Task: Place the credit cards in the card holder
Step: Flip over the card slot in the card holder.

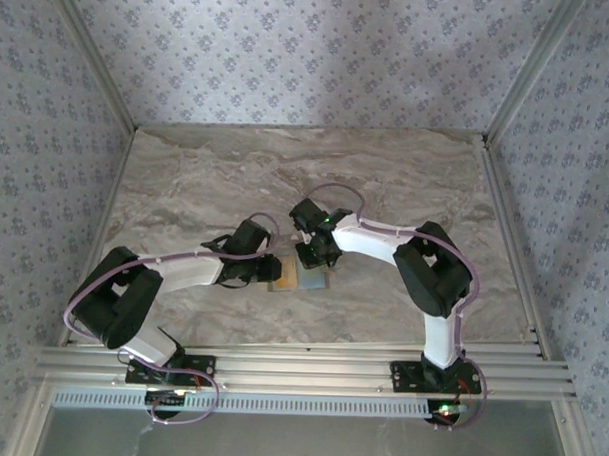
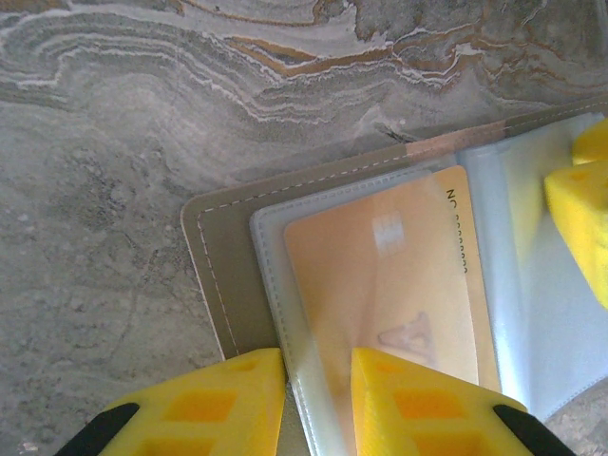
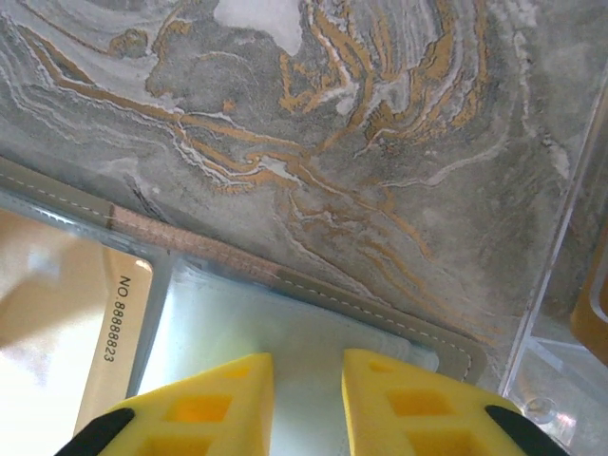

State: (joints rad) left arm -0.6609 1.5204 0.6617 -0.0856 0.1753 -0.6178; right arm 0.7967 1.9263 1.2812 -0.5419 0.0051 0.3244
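The card holder [image 2: 220,271] lies open and flat on the marble table [image 2: 114,142], gray cover down and pale pages up. One credit card [image 2: 380,285] sits inside the clear sleeve [image 2: 271,256] on the holder's left page (a printed number runs along the card's edge nearest the holder's spine). My left gripper [image 2: 318,394] stands at the holder's left page. Its fingers [image 2: 237,404] are close together and the sleeve's outer edge runs into the narrow gap; whether they pinch it I cannot tell. My right gripper [image 3: 307,399] hangs over the holder's right page, its fingers [image 3: 199,408] a little apart and their tips hidden, so I cannot tell whether it grips anything.
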